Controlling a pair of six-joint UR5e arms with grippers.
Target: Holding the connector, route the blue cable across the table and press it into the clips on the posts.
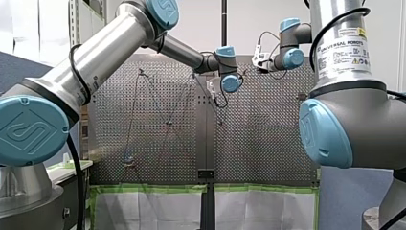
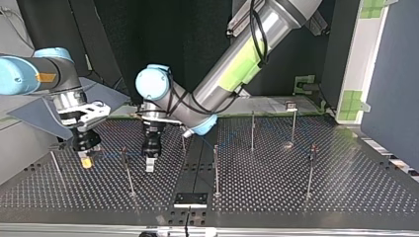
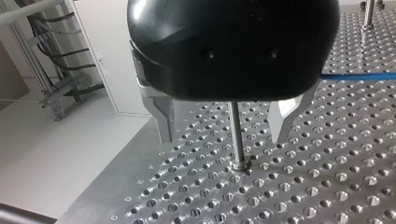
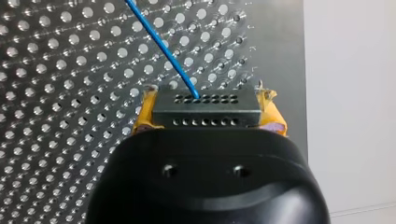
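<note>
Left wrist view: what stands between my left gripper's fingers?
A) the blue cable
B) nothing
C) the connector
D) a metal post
D: a metal post stands on the table inside the open left gripper, touching neither finger; the blue cable runs off to one side.

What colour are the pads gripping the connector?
Yellow pads; clearest in the right wrist view, clamping the grey connector.
</note>
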